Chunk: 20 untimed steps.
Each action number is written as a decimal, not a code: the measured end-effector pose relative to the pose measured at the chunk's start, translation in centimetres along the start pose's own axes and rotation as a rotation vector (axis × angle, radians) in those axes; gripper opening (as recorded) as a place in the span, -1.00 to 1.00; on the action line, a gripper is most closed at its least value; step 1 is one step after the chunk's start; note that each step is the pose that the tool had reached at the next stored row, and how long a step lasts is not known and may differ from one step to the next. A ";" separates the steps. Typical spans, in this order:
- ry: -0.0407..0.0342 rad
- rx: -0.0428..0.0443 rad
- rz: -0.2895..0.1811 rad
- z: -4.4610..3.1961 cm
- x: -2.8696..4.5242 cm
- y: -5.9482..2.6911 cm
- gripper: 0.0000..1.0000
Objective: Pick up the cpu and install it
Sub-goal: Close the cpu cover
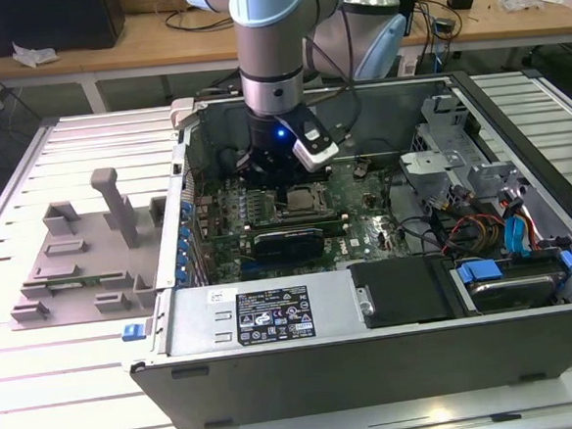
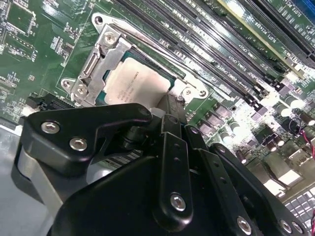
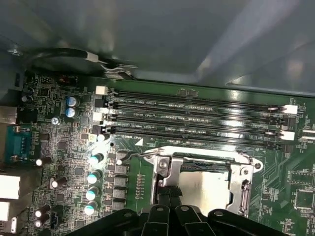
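The cpu [image 2: 133, 81] lies flat inside the metal-framed socket [image 2: 106, 46] on the green motherboard, its silver top showing; it also appears in the first wrist view [image 3: 204, 187] and the exterior view [image 1: 302, 198]. My gripper [image 2: 172, 101] hangs straight down over the board inside the open computer case. Its fingers are drawn together, their tips at one edge of the cpu [image 3: 168, 194], with nothing held between them. In the exterior view the gripper [image 1: 272, 176] stands just to the left of the socket.
Long black memory slots [image 3: 197, 115] run beside the socket. The case walls [image 1: 326, 369] ring the board; a power supply [image 1: 264, 314], a black drive [image 1: 404, 290] and coloured cables [image 1: 503, 229] sit nearby. A grey plastic fixture [image 1: 83, 253] stands on the table at the exterior view's left.
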<state>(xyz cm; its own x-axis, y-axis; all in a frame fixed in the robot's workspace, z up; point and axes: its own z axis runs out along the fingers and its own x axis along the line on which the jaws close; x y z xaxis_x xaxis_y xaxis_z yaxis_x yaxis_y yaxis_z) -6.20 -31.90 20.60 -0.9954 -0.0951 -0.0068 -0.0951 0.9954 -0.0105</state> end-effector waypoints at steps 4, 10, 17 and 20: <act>-0.0009 0.0029 -0.004 0.05 -0.39 0.05 -0.79; -0.0024 -0.0134 -0.004 -0.55 -0.37 0.05 -0.79; -0.0039 -0.0295 -0.004 -0.06 -0.12 0.08 -0.79; -0.0038 -0.0294 -0.005 0.11 -0.11 0.08 -0.79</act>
<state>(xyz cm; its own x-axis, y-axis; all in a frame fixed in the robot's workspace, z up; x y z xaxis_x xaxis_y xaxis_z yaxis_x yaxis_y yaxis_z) -6.09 -31.81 20.49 -0.9950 -0.0997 -0.0106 -0.0999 0.9948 0.0188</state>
